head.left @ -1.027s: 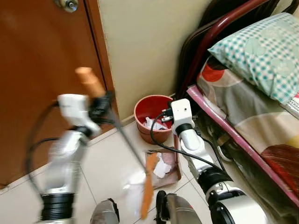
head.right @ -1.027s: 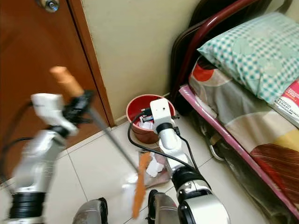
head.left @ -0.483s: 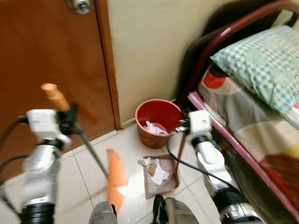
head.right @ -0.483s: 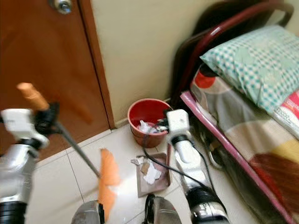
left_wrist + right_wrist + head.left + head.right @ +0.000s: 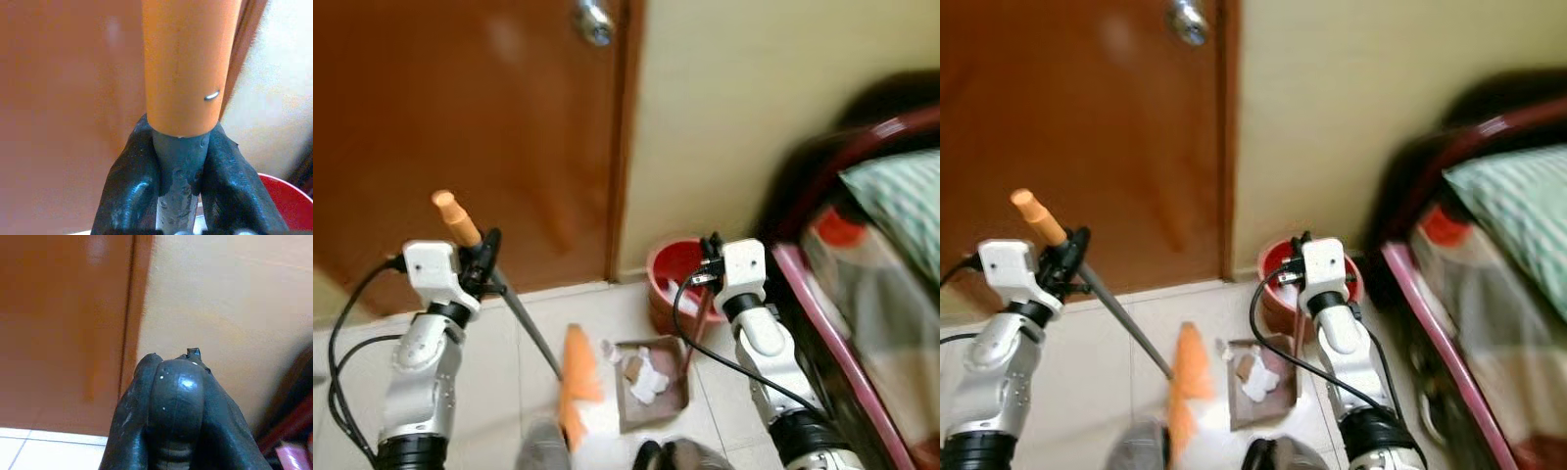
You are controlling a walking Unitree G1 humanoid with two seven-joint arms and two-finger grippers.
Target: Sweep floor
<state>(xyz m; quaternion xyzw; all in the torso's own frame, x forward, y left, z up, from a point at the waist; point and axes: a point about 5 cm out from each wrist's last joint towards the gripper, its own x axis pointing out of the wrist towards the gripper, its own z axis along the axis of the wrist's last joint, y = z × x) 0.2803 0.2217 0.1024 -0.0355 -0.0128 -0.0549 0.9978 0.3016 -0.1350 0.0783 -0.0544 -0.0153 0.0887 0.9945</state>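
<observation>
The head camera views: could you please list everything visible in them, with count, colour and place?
Broom: one, orange bristles and grip, grey shaft; slanting down to the floor beside the dustpan.
Dustpan: one, brown, on the floor; upright handle.
Paper scraps: several, white, in the dustpan.
Bucket: one, red, by the wall; white scraps inside.
Door: one, brown, metal knob.
Wall: cream.
Floor: pale tiles.
Bed: one, dark red frame, at the right.
Pillow: one, teal check.
Left pincer: black, shut on the broom's shaft.
Right pincer: black, shut on the dustpan's handle.
</observation>
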